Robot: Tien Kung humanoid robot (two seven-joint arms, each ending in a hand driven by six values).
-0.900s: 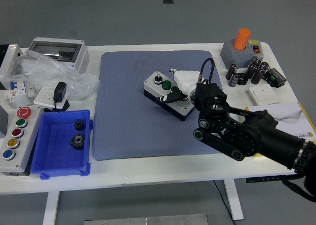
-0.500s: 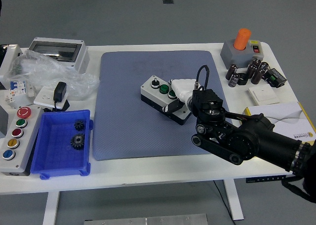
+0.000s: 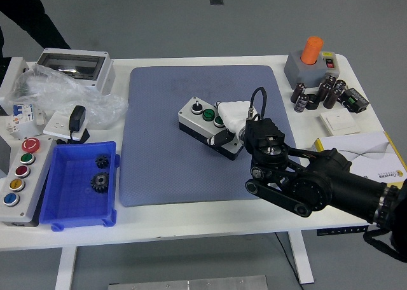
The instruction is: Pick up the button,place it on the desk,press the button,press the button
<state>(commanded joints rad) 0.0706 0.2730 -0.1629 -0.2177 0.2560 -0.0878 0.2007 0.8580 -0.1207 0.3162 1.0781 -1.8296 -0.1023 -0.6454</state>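
The button box (image 3: 198, 117), grey-white on a black base, carries a black knob and green buttons on top. It lies tilted at the middle of the blue mat (image 3: 165, 169), and I cannot tell whether its base touches the mat. My right hand (image 3: 230, 126) is shut on the box's right end. Its white fingers (image 3: 234, 110) lie over the top and a black thumb (image 3: 224, 139) presses the near side. The black right arm reaches in from the lower right. The hand hides the box's right end. My left arm is out of view.
At the left stand a blue bin (image 3: 63, 204) with two gears and a panel of coloured buttons (image 3: 19, 175). A grey box with an orange cylinder (image 3: 310, 61), capacitors (image 3: 318, 94) and papers (image 3: 356, 147) fill the right side. A person's dark trouser leg shows at the top left.
My right hand has carried the button box down and to the left, lower toward the mat. A person's dark trouser leg has come into view at the top left.
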